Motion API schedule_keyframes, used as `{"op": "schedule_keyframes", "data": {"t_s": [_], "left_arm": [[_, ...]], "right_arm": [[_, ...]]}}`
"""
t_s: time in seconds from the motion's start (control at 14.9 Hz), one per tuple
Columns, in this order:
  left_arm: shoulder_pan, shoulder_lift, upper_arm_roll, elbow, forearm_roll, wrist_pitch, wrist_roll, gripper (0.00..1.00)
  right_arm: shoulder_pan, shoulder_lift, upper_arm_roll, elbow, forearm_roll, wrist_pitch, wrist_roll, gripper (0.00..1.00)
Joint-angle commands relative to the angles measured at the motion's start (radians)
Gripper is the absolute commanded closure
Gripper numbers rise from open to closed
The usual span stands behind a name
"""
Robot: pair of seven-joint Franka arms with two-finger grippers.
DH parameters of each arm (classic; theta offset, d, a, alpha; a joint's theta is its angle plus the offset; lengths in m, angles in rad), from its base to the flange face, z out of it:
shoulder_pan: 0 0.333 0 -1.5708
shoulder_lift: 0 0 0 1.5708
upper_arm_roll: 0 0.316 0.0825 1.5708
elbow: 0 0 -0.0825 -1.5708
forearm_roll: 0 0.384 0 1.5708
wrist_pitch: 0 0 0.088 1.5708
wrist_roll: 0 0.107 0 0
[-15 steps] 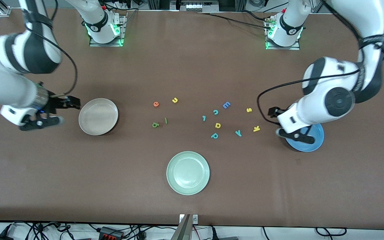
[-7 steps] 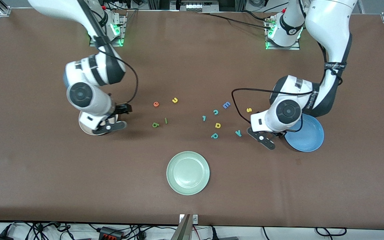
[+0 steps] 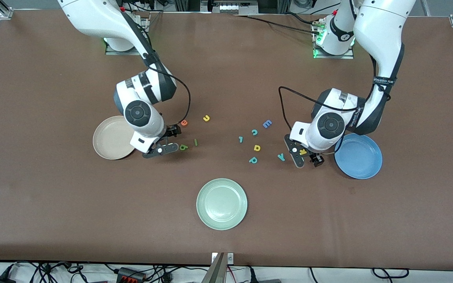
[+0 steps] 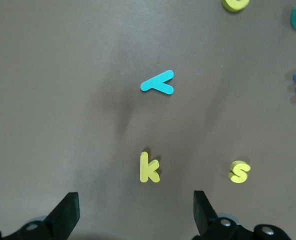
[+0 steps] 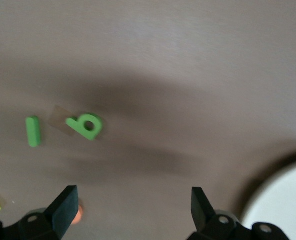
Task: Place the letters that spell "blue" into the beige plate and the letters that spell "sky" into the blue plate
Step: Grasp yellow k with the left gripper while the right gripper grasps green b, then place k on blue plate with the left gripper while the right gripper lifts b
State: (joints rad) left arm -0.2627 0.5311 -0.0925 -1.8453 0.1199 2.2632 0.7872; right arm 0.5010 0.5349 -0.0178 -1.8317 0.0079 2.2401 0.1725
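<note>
Yellow k (image 3: pixel 302 151) lies near the blue plate (image 3: pixel 358 156), under the left gripper (image 3: pixel 304 155), which has swung in wide open and empty. Right gripper (image 3: pixel 166 140), likewise empty and spread, has arrived beside green b (image 3: pixel 183 147), stem away from the beige plate (image 3: pixel 111 137). Both pickups look imminent.

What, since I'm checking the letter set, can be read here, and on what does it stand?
Foam letters lying on the table:
"e" orange-red
"u" yellow
"b" green
"l" green
"m" blue
"c" teal
"p" teal
"y" teal
"k" yellow
"s" yellow
Two more letters, yellow and teal: unclear.
Print on the left arm's band: too small.
</note>
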Motion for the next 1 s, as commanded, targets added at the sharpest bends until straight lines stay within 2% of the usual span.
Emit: {"op": "schedule_keyframes", "data": {"t_s": [0.0, 0.13, 0.2, 0.27, 0.33, 0.47, 0.94], "left_arm": [[-0.007, -0.002, -0.001, -0.060, 0.017, 0.058, 0.085, 0.00], [-0.013, 0.003, -0.001, -0.101, 0.018, 0.123, 0.098, 0.04], [-0.012, 0.021, 0.000, -0.112, 0.018, 0.166, 0.130, 0.08], [-0.012, 0.035, -0.001, -0.111, 0.018, 0.194, 0.168, 0.16], [-0.013, 0.038, 0.000, -0.108, 0.018, 0.205, 0.193, 0.23], [-0.012, 0.038, 0.000, -0.104, 0.018, 0.207, 0.205, 0.29], [-0.004, 0.061, 0.010, -0.094, 0.020, 0.208, 0.205, 0.38]], "right_arm": [[0.056, 0.045, -0.008, 0.020, 0.012, 0.070, -0.016, 0.00], [0.067, 0.057, -0.010, 0.022, 0.009, 0.098, -0.018, 0.04], [0.067, 0.065, -0.010, 0.022, 0.009, 0.121, -0.024, 0.13], [0.067, 0.076, -0.010, 0.025, 0.015, 0.147, -0.024, 0.16], [0.067, 0.094, -0.010, 0.038, 0.018, 0.168, -0.016, 0.23], [0.068, 0.128, -0.010, 0.072, 0.023, 0.171, -0.001, 0.25], [0.057, 0.174, -0.010, 0.117, 0.026, 0.165, 0.176, 0.30]]}}
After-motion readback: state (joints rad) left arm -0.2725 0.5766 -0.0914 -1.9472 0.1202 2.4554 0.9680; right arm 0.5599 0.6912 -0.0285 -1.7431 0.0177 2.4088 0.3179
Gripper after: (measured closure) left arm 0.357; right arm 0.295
